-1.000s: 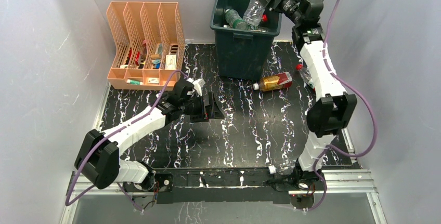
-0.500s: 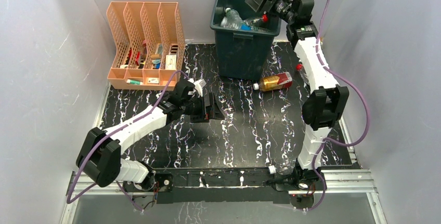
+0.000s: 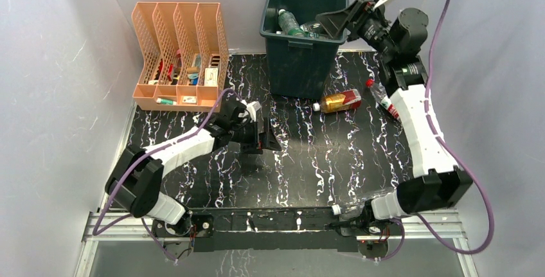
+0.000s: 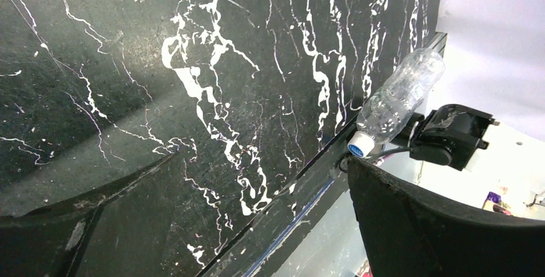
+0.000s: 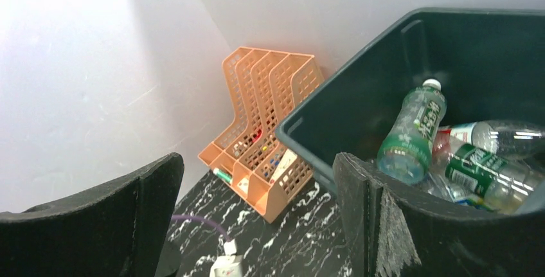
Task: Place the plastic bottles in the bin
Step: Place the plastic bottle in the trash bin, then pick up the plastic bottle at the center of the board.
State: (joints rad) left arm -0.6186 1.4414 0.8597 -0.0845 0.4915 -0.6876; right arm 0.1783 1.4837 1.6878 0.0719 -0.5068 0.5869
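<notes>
The dark green bin [image 3: 301, 65] stands at the back of the table with several plastic bottles [image 3: 292, 25] lying inside it. The right wrist view shows a green-labelled bottle [image 5: 411, 129] and others [image 5: 491, 161] down in the bin [image 5: 334, 107]. My right gripper [image 3: 329, 23] hangs open and empty by the bin's right rim. An amber bottle [image 3: 340, 101] and a red-capped bottle [image 3: 384, 101] lie on the table right of the bin. My left gripper [image 3: 267, 139] is open and empty, low over mid-table. A clear bottle [image 4: 398, 100] rests at the near edge.
A peach file organizer [image 3: 180, 58] with small items stands at the back left, also seen from the right wrist as the organizer [image 5: 270, 129]. The clear bottle [image 3: 353, 209] lies against the right arm's base on the metal rail. Walls close in both sides.
My right gripper opened and the clear bottle it held over the bin dropped inside. The right arm then swung its elbow out to the right. The left arm shifted slightly right.
</notes>
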